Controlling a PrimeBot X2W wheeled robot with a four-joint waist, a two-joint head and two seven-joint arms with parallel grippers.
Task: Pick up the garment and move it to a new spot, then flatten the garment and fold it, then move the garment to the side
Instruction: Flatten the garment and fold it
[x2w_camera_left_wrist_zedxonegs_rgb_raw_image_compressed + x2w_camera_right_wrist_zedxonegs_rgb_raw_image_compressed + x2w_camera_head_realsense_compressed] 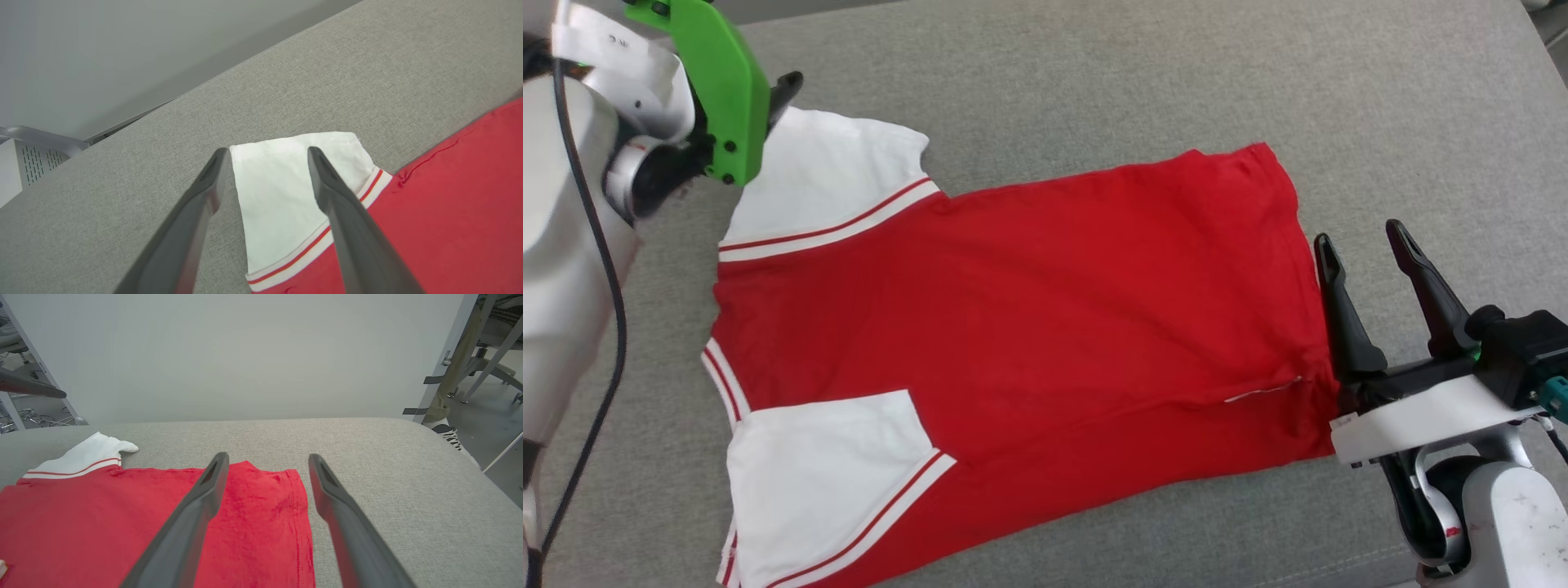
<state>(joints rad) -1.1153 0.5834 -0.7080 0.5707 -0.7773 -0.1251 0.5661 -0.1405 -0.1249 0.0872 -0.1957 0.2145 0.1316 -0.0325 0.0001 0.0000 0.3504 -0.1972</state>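
Spread flat on grey fabric bench [1094, 90]: the garment [1029, 327], red body facing up, lying sideways, neck end toward robot's left, hem toward robot's right. Two white short sleeves [829, 175] with red-and-white striped trim, one at the far left corner, one at the near left corner. Small white tag [1262, 390] near the hem, on the near side. Some soft wrinkles close to the hem.

Left pincer [267, 153] released, fingers wide apart, grasping nothing. Hanging at the far sleeve: in left wrist view one finger across the white sleeve, the other over bare bench just beside the sleeve's edge. Not touching the cloth, only above it. Bright green cover [723, 90] on the left wrist, hiding most of this pincer in head view.

Right pincer [1360, 237] likewise released, fingers wide apart, nothing between them. Placed at the hem end, on robot's right side. In right wrist view, one finger above the red cloth, the other above bare bench next to the hem. No contact with the garment.
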